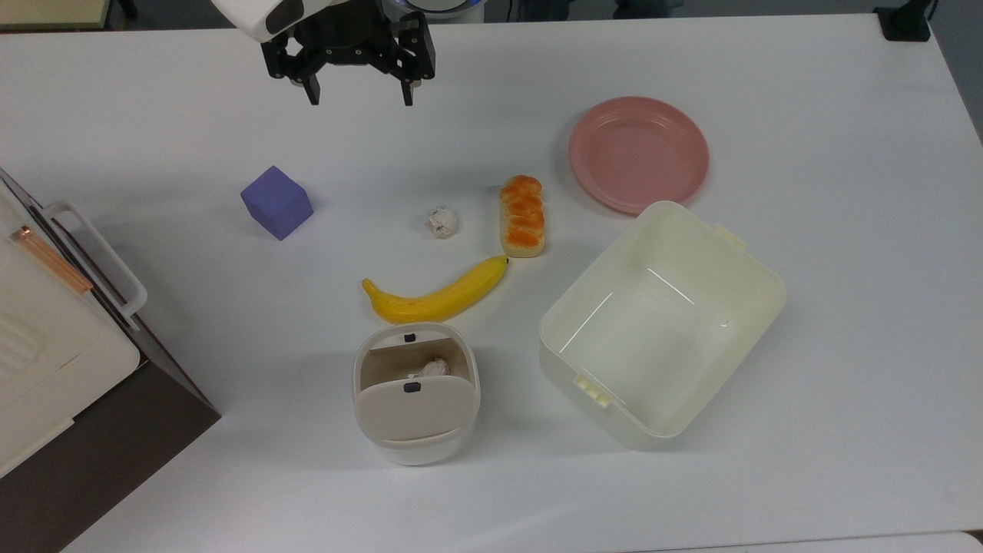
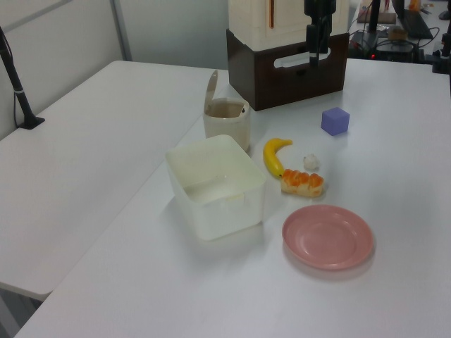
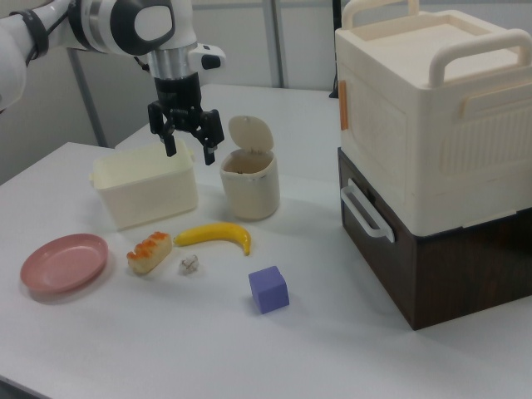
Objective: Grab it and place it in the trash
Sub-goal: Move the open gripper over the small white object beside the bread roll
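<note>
— So, how many paper balls?
— Two: one paper ball (image 1: pixel 441 222) on the desk (image 1: pixel 768 476) between cube (image 1: pixel 276 202) and bread roll (image 1: pixel 522 216), another inside the bin (image 1: pixel 415 393).
— End effector (image 1: pixel 359 97)?
— Spread wide, empty, raised.

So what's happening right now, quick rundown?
Pincer open, empty, up above the table. Paper ball on the table between purple cube and bread roll. Trash bin flap open; banana lies between ball and bin.
</note>
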Available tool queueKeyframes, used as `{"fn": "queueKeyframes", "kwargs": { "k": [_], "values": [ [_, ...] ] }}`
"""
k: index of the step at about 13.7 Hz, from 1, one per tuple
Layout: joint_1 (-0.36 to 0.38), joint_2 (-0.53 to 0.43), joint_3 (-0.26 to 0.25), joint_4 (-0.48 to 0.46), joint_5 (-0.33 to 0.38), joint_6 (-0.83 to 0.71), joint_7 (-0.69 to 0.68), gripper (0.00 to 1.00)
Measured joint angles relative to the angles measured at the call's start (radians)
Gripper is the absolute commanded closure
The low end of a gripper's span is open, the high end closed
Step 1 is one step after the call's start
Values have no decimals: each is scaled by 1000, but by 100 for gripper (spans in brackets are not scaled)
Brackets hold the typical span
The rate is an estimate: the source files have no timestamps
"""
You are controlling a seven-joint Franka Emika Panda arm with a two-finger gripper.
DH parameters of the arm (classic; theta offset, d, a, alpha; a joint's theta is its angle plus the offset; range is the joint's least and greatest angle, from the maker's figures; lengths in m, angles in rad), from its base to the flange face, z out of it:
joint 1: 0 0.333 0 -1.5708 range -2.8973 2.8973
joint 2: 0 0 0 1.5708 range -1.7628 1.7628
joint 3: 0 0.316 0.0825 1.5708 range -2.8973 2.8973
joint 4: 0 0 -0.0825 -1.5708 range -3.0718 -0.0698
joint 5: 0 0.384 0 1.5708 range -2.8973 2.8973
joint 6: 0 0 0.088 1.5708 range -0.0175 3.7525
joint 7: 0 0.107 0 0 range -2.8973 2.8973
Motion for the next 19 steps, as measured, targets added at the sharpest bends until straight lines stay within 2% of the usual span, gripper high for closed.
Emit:
{"fn": "queueKeyframes", "kwargs": {
  "k": [13, 19],
  "values": [
    [-2, 5, -1, -6, -1, 33, 34, 1],
    [1, 67, 6, -34, 41, 79, 42, 4]
  ]
}}
